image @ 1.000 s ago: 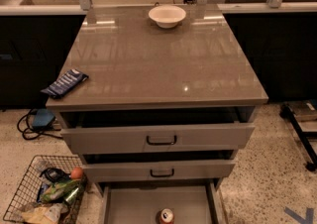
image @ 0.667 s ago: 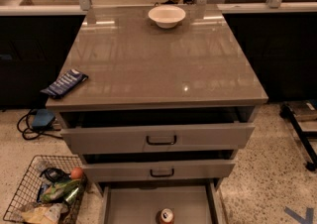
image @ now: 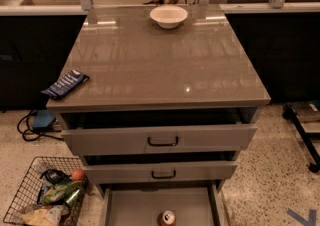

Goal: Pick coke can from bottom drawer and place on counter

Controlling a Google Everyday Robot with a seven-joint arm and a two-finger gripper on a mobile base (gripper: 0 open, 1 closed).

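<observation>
The coke can (image: 167, 218) stands upright on the floor of the open bottom drawer (image: 135, 209), near its front middle, at the bottom edge of the camera view. The glossy grey-brown counter (image: 160, 60) fills the middle of the view above the drawers. The gripper is not in view.
A white bowl (image: 168, 16) sits at the counter's far edge. A blue packet (image: 65, 83) lies on its left front corner. Two upper drawers with black handles (image: 162, 142) are slightly open. A wire basket (image: 42, 197) with an orange ball stands on the floor at left.
</observation>
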